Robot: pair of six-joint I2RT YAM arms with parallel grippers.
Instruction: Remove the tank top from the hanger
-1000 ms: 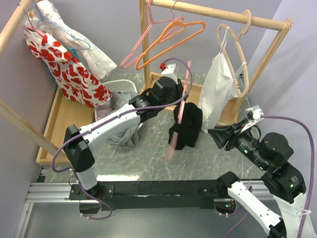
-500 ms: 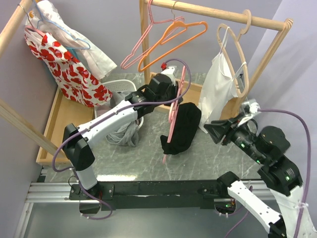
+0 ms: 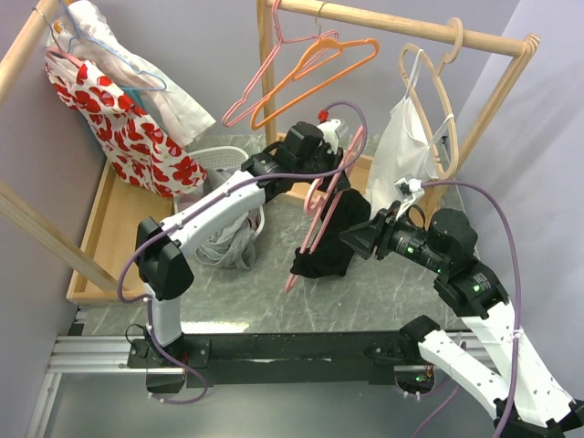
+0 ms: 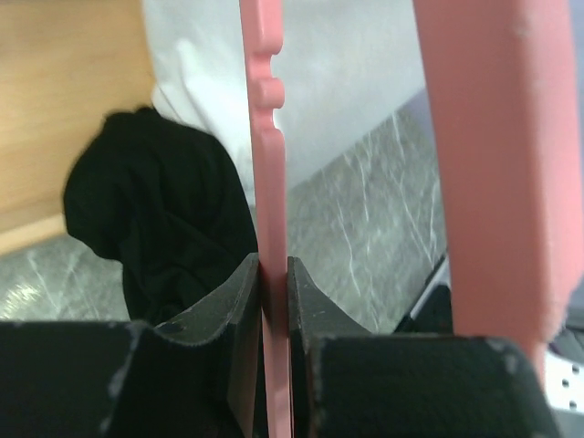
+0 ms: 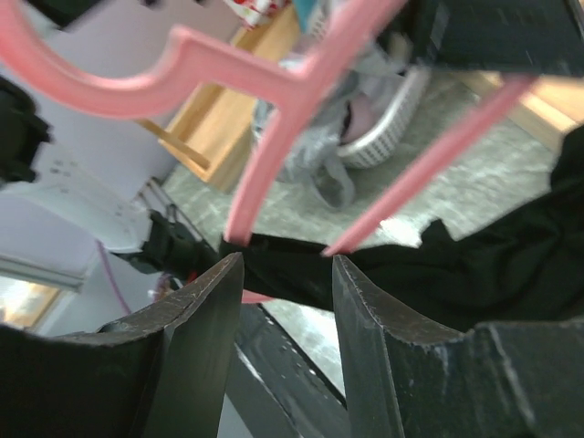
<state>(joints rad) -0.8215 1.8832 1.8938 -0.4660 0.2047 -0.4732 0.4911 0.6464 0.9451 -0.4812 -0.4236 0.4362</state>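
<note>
My left gripper [image 3: 339, 151] is shut on a pink hanger [image 3: 315, 214] and holds it above the table, tilted down to the left. A black tank top [image 3: 330, 239] hangs bunched on the hanger's lower part. In the left wrist view the pads clamp the pink hanger bar [image 4: 270, 228], with the black tank top [image 4: 164, 219] behind. My right gripper [image 3: 354, 239] is open, right beside the tank top's right side. In the right wrist view its open fingers [image 5: 205, 310] frame the black cloth [image 5: 438, 269] and the pink hanger arms [image 5: 274, 137].
A wooden rack [image 3: 401, 23] at the back carries a pink hanger [image 3: 265, 82], an orange hanger [image 3: 315, 68] and a white top [image 3: 401, 160] on a wooden hanger. A white basket [image 3: 224, 164] of clothes stands left of centre. Red-flowered clothes [image 3: 123, 132] hang on the left rail.
My left gripper turned the hanger with the tank top almost on the spot. My right arm moved in to the left, up to the tank top.
</note>
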